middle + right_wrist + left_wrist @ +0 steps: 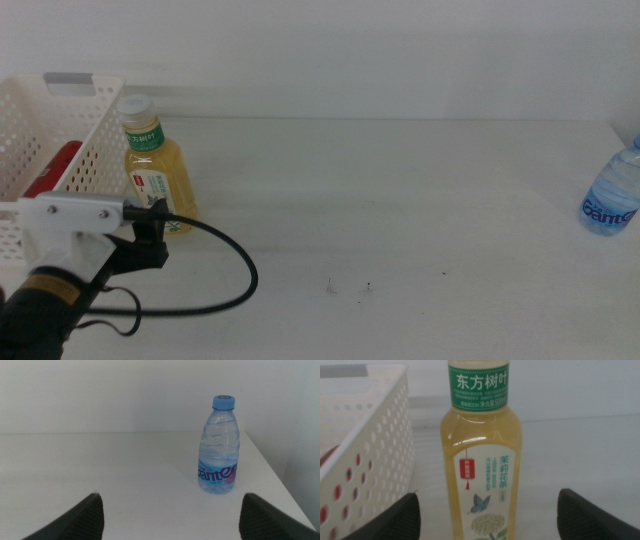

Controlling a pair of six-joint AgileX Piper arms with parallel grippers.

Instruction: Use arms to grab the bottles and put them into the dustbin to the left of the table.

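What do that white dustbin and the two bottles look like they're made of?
The dustbin looks like moulded white plastic with a slight sheen; its walls are punched with rows of even holes. The tea bottle seems to be clear plastic, since yellow liquid shows through, with a glossy printed label. The water bottle also looks like thin clear plastic, ribbed, with a blue cap.

Three drink containers are counted: one yellow tea bottle (158, 175) with a white cap, one clear water bottle (612, 198) with a blue cap, and one red can (55, 170), seen partly through the perforated wall. One white dustbin (85, 125) is counted on one tabletop (400, 220). One arm (60, 285) is seen in the middle view, and two pincers are counted across the wrist views: the left pincer (487, 515) and the right pincer (170, 517).
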